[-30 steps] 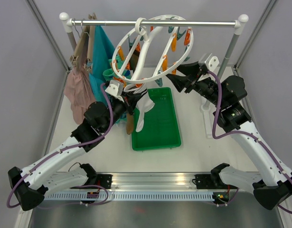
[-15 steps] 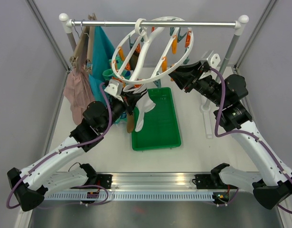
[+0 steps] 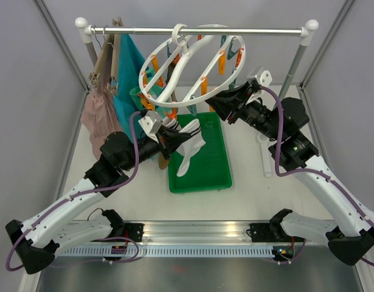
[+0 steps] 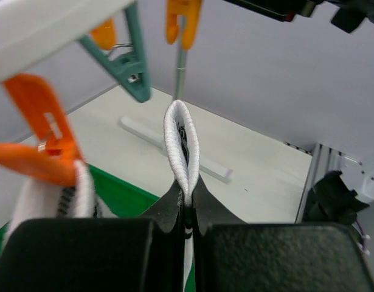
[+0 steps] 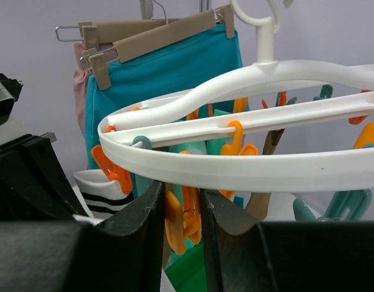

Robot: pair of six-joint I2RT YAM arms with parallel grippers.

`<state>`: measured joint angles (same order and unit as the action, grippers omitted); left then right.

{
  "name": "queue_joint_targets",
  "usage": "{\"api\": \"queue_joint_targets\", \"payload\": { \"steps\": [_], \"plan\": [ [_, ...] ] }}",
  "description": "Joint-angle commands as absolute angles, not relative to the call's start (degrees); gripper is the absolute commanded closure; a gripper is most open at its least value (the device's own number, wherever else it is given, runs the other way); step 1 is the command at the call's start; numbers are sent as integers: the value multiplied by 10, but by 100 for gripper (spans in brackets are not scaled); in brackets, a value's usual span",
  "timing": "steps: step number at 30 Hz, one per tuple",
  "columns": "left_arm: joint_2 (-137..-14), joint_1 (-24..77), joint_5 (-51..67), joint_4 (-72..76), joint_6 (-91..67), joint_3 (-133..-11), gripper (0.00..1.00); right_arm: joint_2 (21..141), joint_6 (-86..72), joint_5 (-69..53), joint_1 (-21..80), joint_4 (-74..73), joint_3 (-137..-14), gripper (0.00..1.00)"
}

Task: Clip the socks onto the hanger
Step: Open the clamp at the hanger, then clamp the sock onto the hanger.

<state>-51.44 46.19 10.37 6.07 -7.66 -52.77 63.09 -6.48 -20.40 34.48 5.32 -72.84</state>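
Since a second ago: tipped the hanger (image 3: 187, 56) further leftward on its rail (image 3: 247, 29), pushed the right hand (image 3: 218, 104) in under the near rim, and shifted the white sock (image 3: 190, 149) slightly rightward. Reaches forward with both arms, elbows bent, meeting beneath the ring. Pinches the sock's cuff in the left hand (image 3: 169, 137), fingers fully together, foot dangling over the green tray (image 3: 211, 170). Rests on a pale desk (image 3: 247, 194) between grey walls. Reveals from the left wrist alone the cuff looped upright, just below a teal peg (image 4: 133, 73). Reveals from the right wrist alone an orange peg (image 5: 182, 213) squeezed in that hand's narrow gap.
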Motion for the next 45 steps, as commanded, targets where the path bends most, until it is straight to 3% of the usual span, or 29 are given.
{"api": "queue_joint_targets", "payload": {
  "steps": [1, 45],
  "plan": [
    [-515, 460, 224, 70, -50, -536, 98, 639, -76, -181, 365, 46, -744, 100],
    [-650, 460, 157, 95, -50, -652, 98, 641, -50, -207, 390, 8, -754, 100]
  ]
}}
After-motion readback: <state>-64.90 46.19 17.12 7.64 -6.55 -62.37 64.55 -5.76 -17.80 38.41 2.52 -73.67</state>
